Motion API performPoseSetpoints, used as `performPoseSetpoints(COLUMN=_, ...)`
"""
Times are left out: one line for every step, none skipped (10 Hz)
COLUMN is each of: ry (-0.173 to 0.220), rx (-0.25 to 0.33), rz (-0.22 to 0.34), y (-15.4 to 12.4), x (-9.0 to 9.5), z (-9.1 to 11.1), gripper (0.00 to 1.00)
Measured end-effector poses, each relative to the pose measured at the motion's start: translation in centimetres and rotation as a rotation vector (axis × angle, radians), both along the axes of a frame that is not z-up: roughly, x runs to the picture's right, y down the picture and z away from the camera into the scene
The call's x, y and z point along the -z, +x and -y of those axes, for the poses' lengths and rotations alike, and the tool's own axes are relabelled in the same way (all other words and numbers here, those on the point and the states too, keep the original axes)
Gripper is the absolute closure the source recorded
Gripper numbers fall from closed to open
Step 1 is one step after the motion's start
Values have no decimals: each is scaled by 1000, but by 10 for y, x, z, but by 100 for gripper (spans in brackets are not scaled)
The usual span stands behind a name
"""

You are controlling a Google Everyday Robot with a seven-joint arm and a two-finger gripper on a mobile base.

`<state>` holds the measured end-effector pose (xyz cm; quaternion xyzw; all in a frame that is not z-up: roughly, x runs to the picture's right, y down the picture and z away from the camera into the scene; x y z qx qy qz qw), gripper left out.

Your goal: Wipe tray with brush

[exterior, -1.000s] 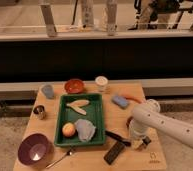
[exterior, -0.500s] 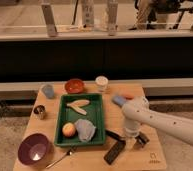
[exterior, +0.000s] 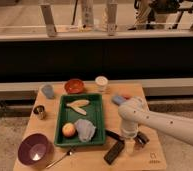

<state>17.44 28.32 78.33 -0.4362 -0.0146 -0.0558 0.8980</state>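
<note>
The green tray [exterior: 99,114] lies in the middle of the wooden table. It holds two pale banana-like pieces [exterior: 79,105], an apple [exterior: 68,130] and a crumpled grey cloth [exterior: 85,130]. The slim black brush [exterior: 113,134] lies on the table just off the tray's front right corner, pointing right. My gripper [exterior: 130,144] hangs from the white arm that comes in from the right. It is down at the table by the brush's right end, next to the flat black block [exterior: 114,152].
A purple bowl [exterior: 35,150] and a metal fork [exterior: 60,158] sit at the front left. A metal cup [exterior: 39,111], a grey-blue cup [exterior: 48,91], a red bowl [exterior: 74,86] and a white cup [exterior: 101,82] ring the tray. A blue object [exterior: 118,99] lies behind my arm.
My arm has moved slightly left, and the gripper has stayed low by the brush's right end. The table items have not moved.
</note>
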Motion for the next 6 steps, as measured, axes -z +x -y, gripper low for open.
performPoseSetpoints(ry=3, rx=0, rz=-1, y=-1, x=-1, z=0, gripper=29)
performPoseSetpoints(ry=3, rx=-1, rz=-3, y=-1, x=-2, z=-1, gripper=38)
performPoseSetpoints(ry=5, rx=-3, rz=-3, y=0, x=-3, z=-2, gripper=46)
performPoseSetpoints(ry=23, rx=-3, rz=4, y=1, x=-4, z=-3, gripper=58)
performPoseSetpoints(ry=38, rx=8, rz=12, y=1, x=-5, z=-4, gripper=66)
performPoseSetpoints(ry=55, rx=22, rz=19, y=0, x=-5, z=-4, gripper=69)
